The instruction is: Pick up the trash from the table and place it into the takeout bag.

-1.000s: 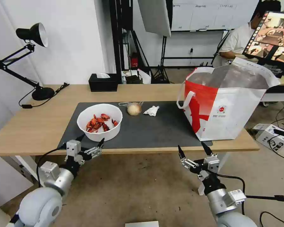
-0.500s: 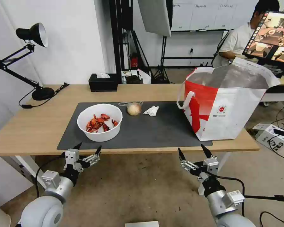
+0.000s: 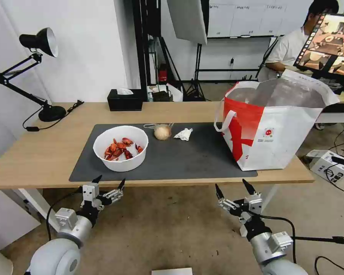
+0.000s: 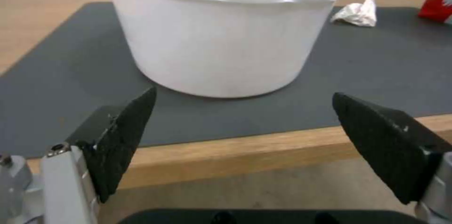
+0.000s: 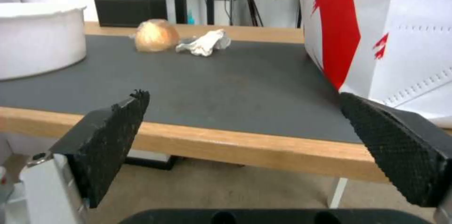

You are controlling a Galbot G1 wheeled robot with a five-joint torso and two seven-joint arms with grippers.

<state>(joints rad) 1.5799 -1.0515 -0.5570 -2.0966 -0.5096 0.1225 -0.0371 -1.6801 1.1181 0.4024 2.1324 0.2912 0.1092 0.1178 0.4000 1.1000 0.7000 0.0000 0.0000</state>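
Observation:
On the dark grey mat of the light-wood table (image 3: 34, 152) sits a white round bowl (image 3: 120, 148) of red crayfish shells; its white wall (image 4: 221, 44) faces the left wrist camera. To the right of it lie a beige wrapped ball (image 3: 162, 132) (image 5: 156, 35) and a crumpled white tissue (image 3: 184, 134) (image 5: 204, 43) (image 4: 358, 14). The big white and red takeout bag (image 3: 273, 126) (image 5: 381, 37) stands open at the mat's right end. My left gripper (image 3: 109, 182) hangs open at the table's front edge, in front of the bowl. My right gripper (image 3: 232, 189) hangs open at the edge, left of the bag.
A black tissue box (image 3: 124, 100) stands at the table's back edge and a black desk lamp (image 3: 38, 42) at the back left. A monitor (image 3: 328, 44) and cables lie beyond the bag on the right. Bare carpet floor lies under both arms.
My left gripper has sunk a little at the table's front edge. The right gripper has shifted only slightly. The bowl, ball, tissue and bag have stayed put.

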